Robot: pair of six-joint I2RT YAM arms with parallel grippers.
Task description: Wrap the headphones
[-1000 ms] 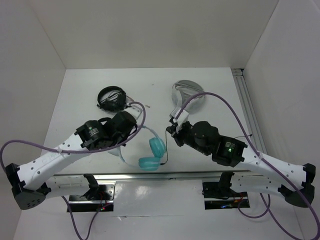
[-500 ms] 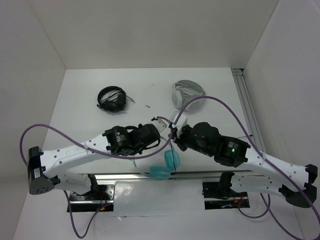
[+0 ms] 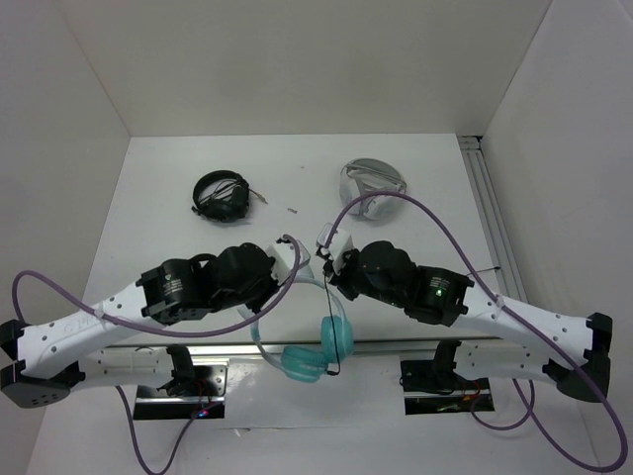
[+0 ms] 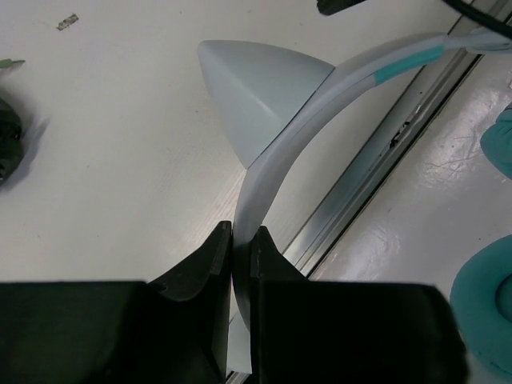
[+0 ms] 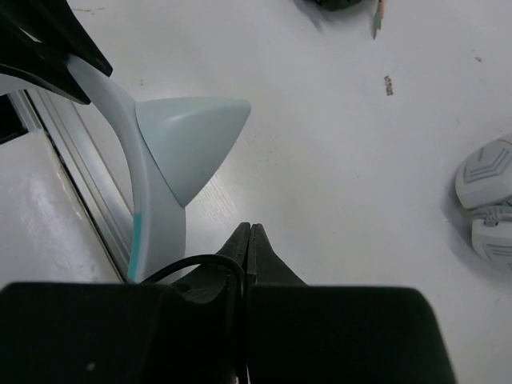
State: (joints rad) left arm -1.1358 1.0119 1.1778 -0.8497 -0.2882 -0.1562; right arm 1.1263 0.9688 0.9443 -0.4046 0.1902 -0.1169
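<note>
The teal headphones hang between my two grippers, with the ear cups low over the near rail. My left gripper is shut on the pale headband, just below its pointed tip. In the top view it sits left of the right gripper. My right gripper is shut on the thin black cable, which loops over one finger and runs in between the two. The headband stands just left of it. The cable drops down past the cups.
Black headphones lie at the back left and grey-and-white headphones at the back right. A small scrap lies between them. A metal rail runs along the near edge and another along the right side.
The left gripper swung right with the headband, then came back a little left. The ear cups moved from the table toward the near rail. The right gripper shifted slightly down, still shut.
</note>
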